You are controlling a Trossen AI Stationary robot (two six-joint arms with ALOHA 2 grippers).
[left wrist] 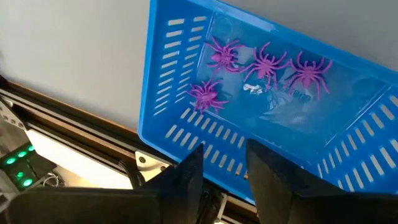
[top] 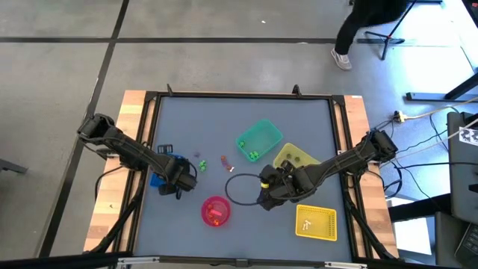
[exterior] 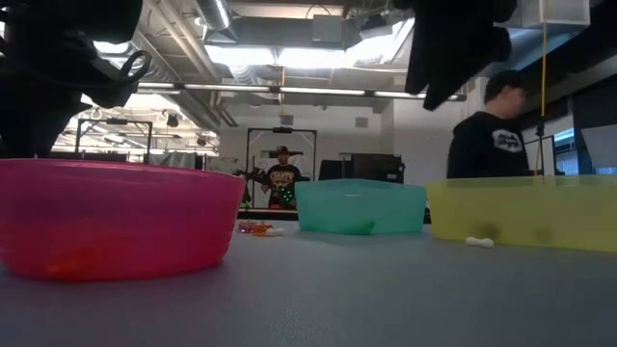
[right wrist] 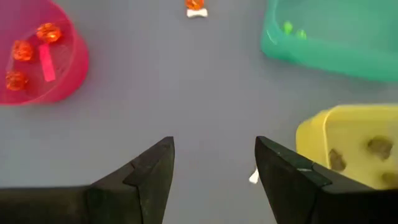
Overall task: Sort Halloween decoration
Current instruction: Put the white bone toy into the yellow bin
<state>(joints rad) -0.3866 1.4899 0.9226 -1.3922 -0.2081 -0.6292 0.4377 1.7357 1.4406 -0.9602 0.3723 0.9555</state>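
Observation:
Halloween decorations lie sorted and loose. Several purple spiders [left wrist: 261, 62] rest on the floor of a blue slotted bin [left wrist: 180, 130], and my left gripper [left wrist: 224, 167] hangs over that bin's near wall, open with nothing between its fingers. My right gripper [right wrist: 214, 162] is open above bare table between the pink bowl [right wrist: 37, 93] and the yellow-green bin [right wrist: 348, 143]. A white trinket [right wrist: 253, 177] lies on the table beside one of its fingers. Loose orange [right wrist: 194, 5] and purple [top: 200, 164] trinkets lie farther off at mid-table.
The pink bowl [top: 215, 211] holds orange trinkets, the green bin [top: 259, 140] green ones, the yellow-green bin [top: 295, 158] dark grey ones. A yellow basket [top: 316, 222] stands near right. A black cable loop [top: 240, 187] sticks out from my right arm above the table. People stand in the room beyond.

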